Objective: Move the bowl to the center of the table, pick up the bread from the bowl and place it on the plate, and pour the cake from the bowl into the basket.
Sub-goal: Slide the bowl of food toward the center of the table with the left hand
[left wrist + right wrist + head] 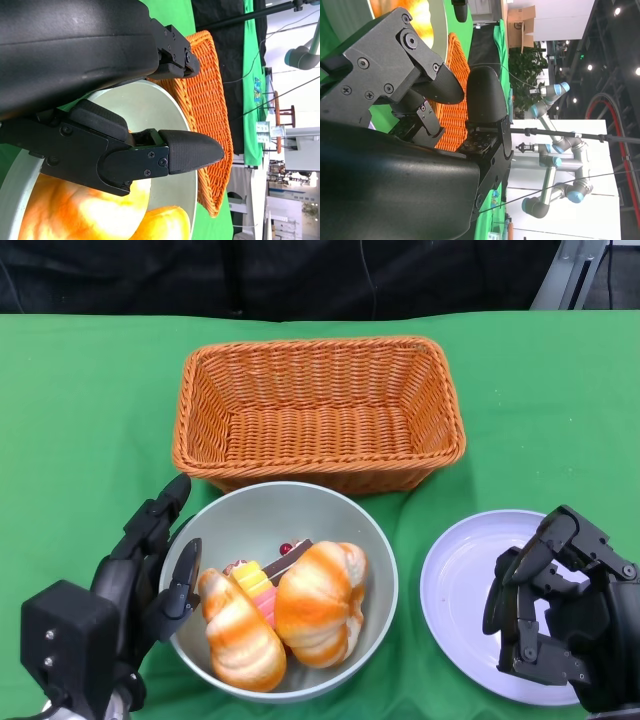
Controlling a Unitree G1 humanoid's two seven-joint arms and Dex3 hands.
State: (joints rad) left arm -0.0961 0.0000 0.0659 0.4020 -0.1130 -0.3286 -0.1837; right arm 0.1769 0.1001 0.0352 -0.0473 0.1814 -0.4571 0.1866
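The black left hand (150,570) is wide open over the left rim of the pale grey-green round bowl (325,515), one finger inside the wall and the others outside. Just right of that hand, two glossy orange-and-white bread rolls (318,602) are lying in the bowl with a pink-and-yellow layered cake slice (256,585) wedged between them. Beyond the fingertips, the orange woven wicker basket (318,410) is nearly touching the bowl's far rim. The black right hand (545,615) is hovering over the lilac round plate (455,590), fingers curled inward, holding nothing.
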